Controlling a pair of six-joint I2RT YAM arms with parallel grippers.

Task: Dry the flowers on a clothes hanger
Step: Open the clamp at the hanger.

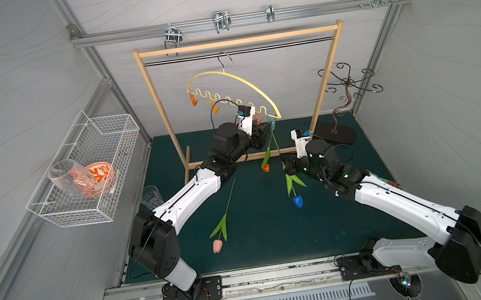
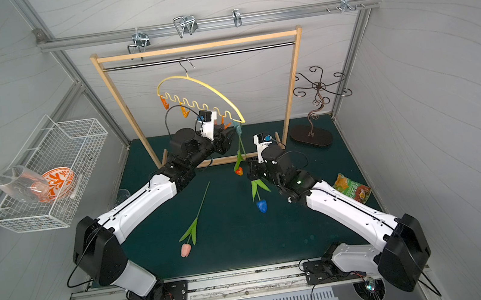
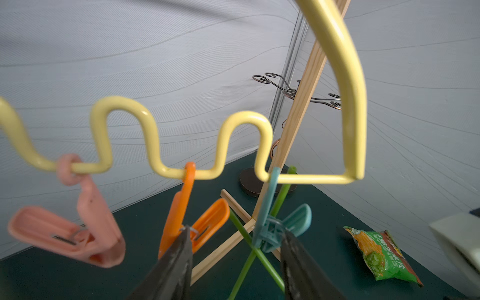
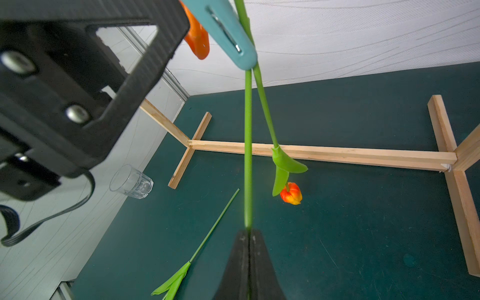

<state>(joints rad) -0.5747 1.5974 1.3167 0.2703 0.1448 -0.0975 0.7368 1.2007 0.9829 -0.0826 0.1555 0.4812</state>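
- Hanging from the wooden rack (image 1: 237,41) by its hook, the clothes hanger (image 3: 354,109) sits tilted, its low end just beside the left pincer (image 3: 235,232).
- Teal clothespin (image 3: 267,228), at that low end: two green stems cross at its mouth. The orange tulip (image 4: 291,193) dangles head-down from it, clear of the worktop (image 1: 270,241).
- Left pincer: fingers spread, the left one by the orange clothespin, the right one's tip at the teal clothespin. Whether that tip touches it cannot be told.
- Right pincer (image 4: 248,239): pressed together on the bare stem of the blue tulip (image 1: 297,201). Leaves and head hang beneath the grip. The stem end reaches the clothespin's mouth, but whether it is gripped there cannot be told.
- Pink tulip (image 1: 217,246): lying flat on the worktop between the two arms, untouched.
- Handling, judged: the flowers look very light, with thin, smooth, springy stems likely to bow or slide in a loose pinch. The best hold is the bare stem, clear of the leaves and the soft head, and near the free end.
- The hanger probably swings under any push. The clothespin wants a squeeze on its handles, not its mouth.
- Orange clothespin (image 3: 187,207) and pink clothespin (image 3: 85,223): hanging empty.
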